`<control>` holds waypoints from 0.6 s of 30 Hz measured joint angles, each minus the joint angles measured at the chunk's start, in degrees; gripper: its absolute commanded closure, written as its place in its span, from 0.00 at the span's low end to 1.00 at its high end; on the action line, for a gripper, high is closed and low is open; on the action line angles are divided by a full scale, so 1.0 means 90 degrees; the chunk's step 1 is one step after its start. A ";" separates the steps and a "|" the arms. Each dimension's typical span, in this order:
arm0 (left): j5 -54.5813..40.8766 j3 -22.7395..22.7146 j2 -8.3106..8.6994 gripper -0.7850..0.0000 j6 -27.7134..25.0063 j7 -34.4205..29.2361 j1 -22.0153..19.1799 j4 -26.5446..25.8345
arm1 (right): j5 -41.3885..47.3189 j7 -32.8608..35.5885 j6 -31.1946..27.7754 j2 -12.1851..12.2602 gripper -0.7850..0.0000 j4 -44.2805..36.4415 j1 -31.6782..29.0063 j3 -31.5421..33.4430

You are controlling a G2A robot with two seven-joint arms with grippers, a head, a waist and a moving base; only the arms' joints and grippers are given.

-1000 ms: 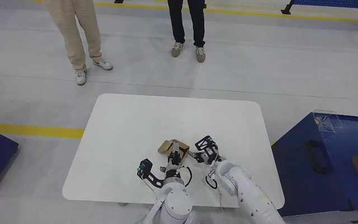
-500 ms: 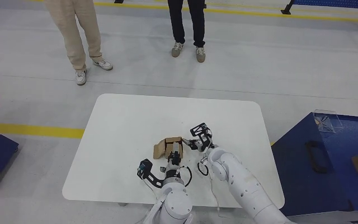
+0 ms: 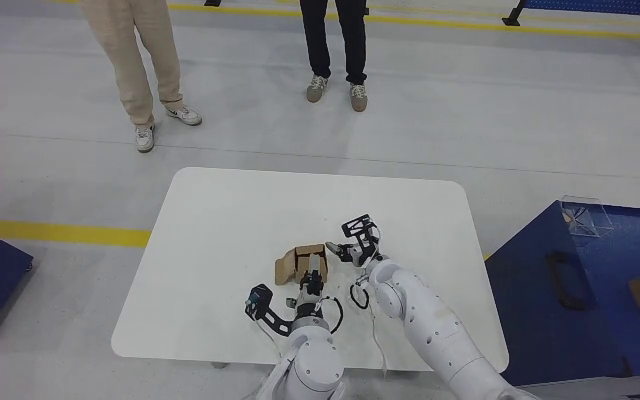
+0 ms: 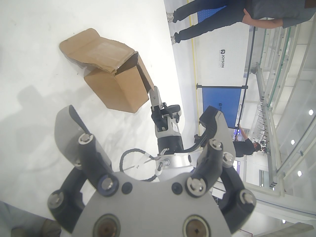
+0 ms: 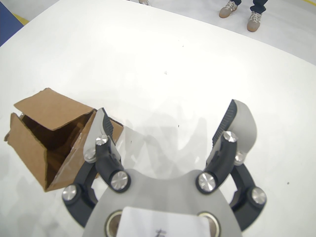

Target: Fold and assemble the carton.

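The carton [image 3: 292, 263] stands upright toward the table's [image 3: 220, 230] near edge, long axis crosswise, with its open mouth facing up. The right gripper's fingers are spread, as are the left gripper's [image 4: 139, 114]. The right one has swung farther out.

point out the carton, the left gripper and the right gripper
carton [image 4: 121, 88], left wrist view, on its plain side panel
left gripper [image 4: 138, 112], left wrist view, midway between its fingertips
right gripper [image 5: 169, 108], right wrist view, midway between its fingertips
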 measured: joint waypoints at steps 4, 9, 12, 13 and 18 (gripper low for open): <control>-0.0309 -0.0298 -0.0021 0.00 -0.0679 0.0019 -0.0004 -0.0032 | 0.0420 -0.0141 -0.0003 -0.0004 0.00 -0.0304 -0.0162 0.0212; -0.1436 -0.0770 -0.0053 0.00 -0.2773 -0.0444 0.0146 0.0351 | 0.0468 -0.0544 0.0232 0.0025 0.00 -0.1057 -0.0546 0.0392; -0.2219 -0.1070 -0.0055 0.00 -0.4014 -0.0768 0.0162 0.0788 | 0.0393 -0.0467 0.0373 0.0012 0.00 -0.1285 -0.0603 0.0396; -0.2252 -0.1095 -0.0057 0.00 -0.4368 -0.0881 0.0159 0.0963 | 0.0362 -0.0432 0.0427 0.0001 0.00 -0.1299 -0.0589 0.0378; -0.2381 -0.1162 -0.0068 0.00 -0.5108 -0.1146 0.0093 0.1310 | 0.0308 -0.0382 0.0468 -0.0017 0.00 -0.1296 -0.0550 0.0337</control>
